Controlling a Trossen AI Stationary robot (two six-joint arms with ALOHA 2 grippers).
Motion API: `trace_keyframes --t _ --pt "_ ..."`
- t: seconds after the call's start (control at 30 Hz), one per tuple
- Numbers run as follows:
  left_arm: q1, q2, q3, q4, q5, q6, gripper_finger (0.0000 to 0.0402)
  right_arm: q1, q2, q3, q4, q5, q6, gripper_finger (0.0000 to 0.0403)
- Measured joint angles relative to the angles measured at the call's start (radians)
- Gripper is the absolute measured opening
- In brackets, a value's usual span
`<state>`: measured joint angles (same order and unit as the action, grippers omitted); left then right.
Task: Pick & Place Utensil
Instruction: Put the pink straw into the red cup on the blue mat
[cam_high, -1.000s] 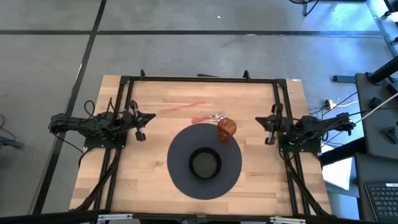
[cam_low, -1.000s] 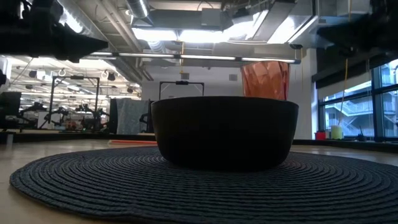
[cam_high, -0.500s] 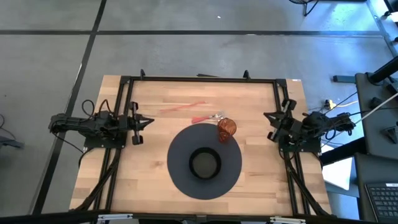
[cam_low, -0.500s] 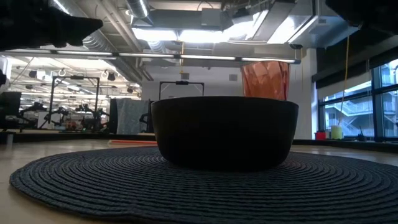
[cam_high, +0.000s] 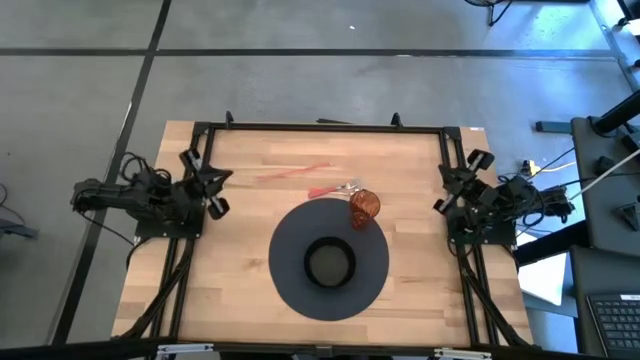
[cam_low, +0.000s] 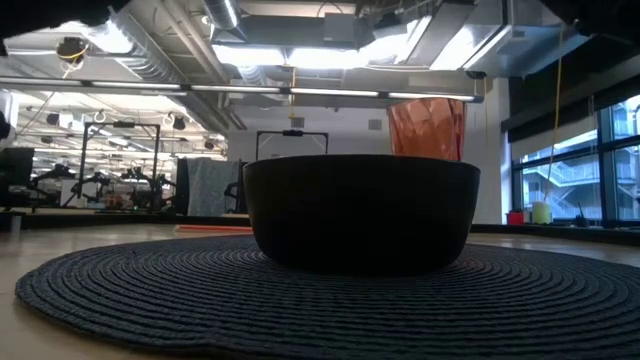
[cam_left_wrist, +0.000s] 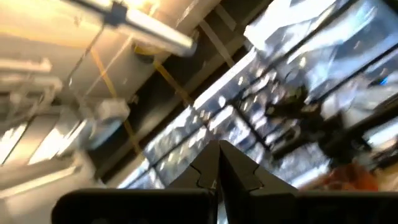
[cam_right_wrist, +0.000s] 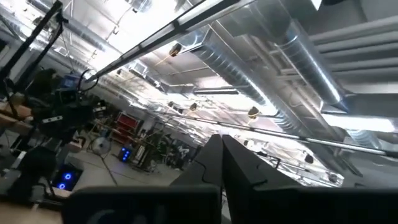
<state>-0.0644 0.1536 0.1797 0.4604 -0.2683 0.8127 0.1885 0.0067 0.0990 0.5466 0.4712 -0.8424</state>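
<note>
High view, surface: a pale wooden table (cam_high: 240, 290) with a black frame along its edges, standing on a grey floor crossed by dark lines.
High view, mat: a round dark woven mat (cam_high: 290, 235) lies on the near middle of the table.
High view, bowl: a dark bowl (cam_high: 329, 263) sits at the mat's centre; nothing can be made out inside it.
High view, cup: an orange-brown faceted cup (cam_high: 364, 208) stands at the mat's far right edge; its contents cannot be told.
High view, utensils: a red-handled utensil (cam_high: 335, 187) lies on bare wood just beyond the mat, its metal end next to the cup; a pale pink utensil (cam_high: 292, 173) lies a little farther back and to the left. Neither is in the bowl or the cup.
High view, left gripper (cam_high: 203, 183): at the table's left edge, well apart from the utensils.
High view, right gripper (cam_high: 458, 181): at the table's right edge, also well away.
Low view, room: a large hall with ceiling ducts, strip lights and racks behind; windows on the right.
Low view, containers: the bowl stands on the mat, the cup rising behind its right rim.
Left wrist view: the two dark fingertips (cam_left_wrist: 219, 163) meet at a point, holding nothing; blurred ceiling beyond.
Right wrist view: fingertips (cam_right_wrist: 219, 154) likewise pressed together, empty; ducts and lights beyond.
</note>
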Motion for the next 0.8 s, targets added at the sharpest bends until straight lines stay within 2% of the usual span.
trace_keyframes --t 0.1,0.27,0.53,0.63,0.8 --pt "0.027 0.056 0.041 -0.081 -0.016 -0.026 0.0002 -0.037 0.0 0.0 -0.003 -0.022 0.081 0.0002" --pt "0.087 0.142 0.043 -0.068 0.017 -0.094 0.0002 -0.094 0.026 0.0 -0.03 -0.032 0.25 0.0001" --pt "0.187 0.254 0.043 -0.04 0.021 -0.323 0.0003 -0.236 0.21 0.007 -0.064 -0.04 0.541 0.0001" --pt "0.227 0.303 0.043 0.012 0.02 -0.343 0.0003 -0.304 0.279 0.058 -0.114 -0.05 0.607 0.0001" --pt "0.279 0.365 0.076 0.073 -0.015 -0.43 0.0003 -0.389 0.382 0.192 -0.309 -0.176 0.695 0.0001"
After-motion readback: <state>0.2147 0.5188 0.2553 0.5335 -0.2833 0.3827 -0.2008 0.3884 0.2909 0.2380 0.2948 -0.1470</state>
